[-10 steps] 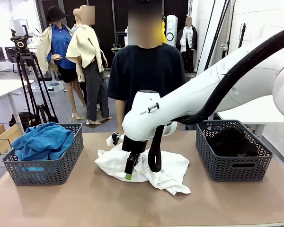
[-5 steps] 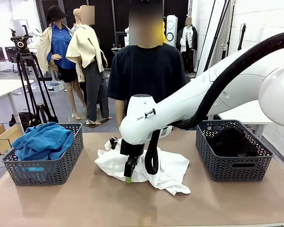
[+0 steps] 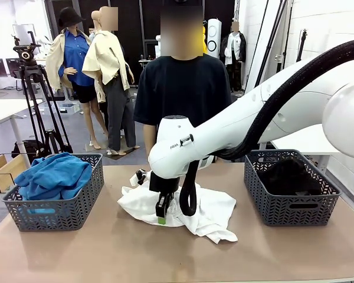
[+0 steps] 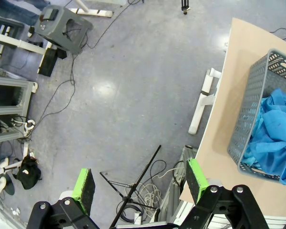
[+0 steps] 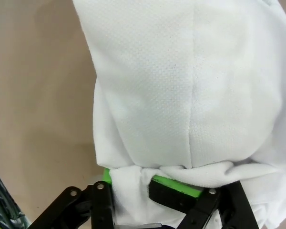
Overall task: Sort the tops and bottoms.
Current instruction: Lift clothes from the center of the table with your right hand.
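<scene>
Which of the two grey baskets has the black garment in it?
The basket on the robot's right holds the black garment. The other basket, on the robot's left, is piled with bright blue tops.

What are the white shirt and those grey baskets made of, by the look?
White shirt: soft knit cloth, probably cotton or a blend; a fine pique-like weave shows, and it bunches between the right pincer pads. Grey baskets: likely matte moulded plastic, given the regular openwork walls.

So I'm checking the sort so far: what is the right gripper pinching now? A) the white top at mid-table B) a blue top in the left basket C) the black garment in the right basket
A: the right gripper has a fold of the white top bunched between its green pads.
</scene>
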`<action>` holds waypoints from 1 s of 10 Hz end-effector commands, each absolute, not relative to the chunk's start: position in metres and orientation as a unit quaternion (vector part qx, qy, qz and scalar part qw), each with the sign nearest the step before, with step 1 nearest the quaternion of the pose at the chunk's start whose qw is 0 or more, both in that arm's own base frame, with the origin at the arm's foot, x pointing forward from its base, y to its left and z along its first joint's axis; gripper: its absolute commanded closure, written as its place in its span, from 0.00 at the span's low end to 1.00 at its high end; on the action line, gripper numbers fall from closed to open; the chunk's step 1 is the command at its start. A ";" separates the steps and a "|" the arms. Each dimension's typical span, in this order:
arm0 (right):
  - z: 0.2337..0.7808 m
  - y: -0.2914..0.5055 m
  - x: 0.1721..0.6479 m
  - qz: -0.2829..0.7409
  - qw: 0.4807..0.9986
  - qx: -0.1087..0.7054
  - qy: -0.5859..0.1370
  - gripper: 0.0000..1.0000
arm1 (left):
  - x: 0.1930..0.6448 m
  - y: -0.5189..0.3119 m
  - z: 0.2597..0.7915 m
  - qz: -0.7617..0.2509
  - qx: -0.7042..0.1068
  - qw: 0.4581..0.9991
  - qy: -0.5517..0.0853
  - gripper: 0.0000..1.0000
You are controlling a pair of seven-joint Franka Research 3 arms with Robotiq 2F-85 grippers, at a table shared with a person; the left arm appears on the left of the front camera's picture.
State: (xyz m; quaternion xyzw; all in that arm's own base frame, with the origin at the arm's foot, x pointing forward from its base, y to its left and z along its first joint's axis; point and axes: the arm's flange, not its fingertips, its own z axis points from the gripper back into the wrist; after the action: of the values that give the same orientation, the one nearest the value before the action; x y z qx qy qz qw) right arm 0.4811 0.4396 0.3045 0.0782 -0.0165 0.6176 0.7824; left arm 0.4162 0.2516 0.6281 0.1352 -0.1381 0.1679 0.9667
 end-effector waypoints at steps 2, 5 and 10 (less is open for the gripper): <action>0.301 0.444 0.476 0.614 0.787 0.064 -0.006 1.00 | 0.414 0.253 0.629 0.167 0.142 0.966 -0.137 0.00; 0.312 0.442 0.472 0.613 0.788 0.054 -0.016 1.00 | 0.414 0.253 0.629 0.167 0.142 0.966 -0.137 0.00; 0.411 0.406 0.490 0.605 0.794 -0.017 -0.052 1.00 | 0.414 0.253 0.629 0.167 0.142 0.966 -0.137 0.00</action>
State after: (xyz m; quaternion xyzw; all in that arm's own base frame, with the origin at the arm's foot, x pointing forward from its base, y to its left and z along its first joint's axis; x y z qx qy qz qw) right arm 0.4855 0.4213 0.3836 0.0263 -0.0465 0.6193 0.7833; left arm 0.4160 0.2518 0.6280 0.1351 -0.1381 0.1682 0.9666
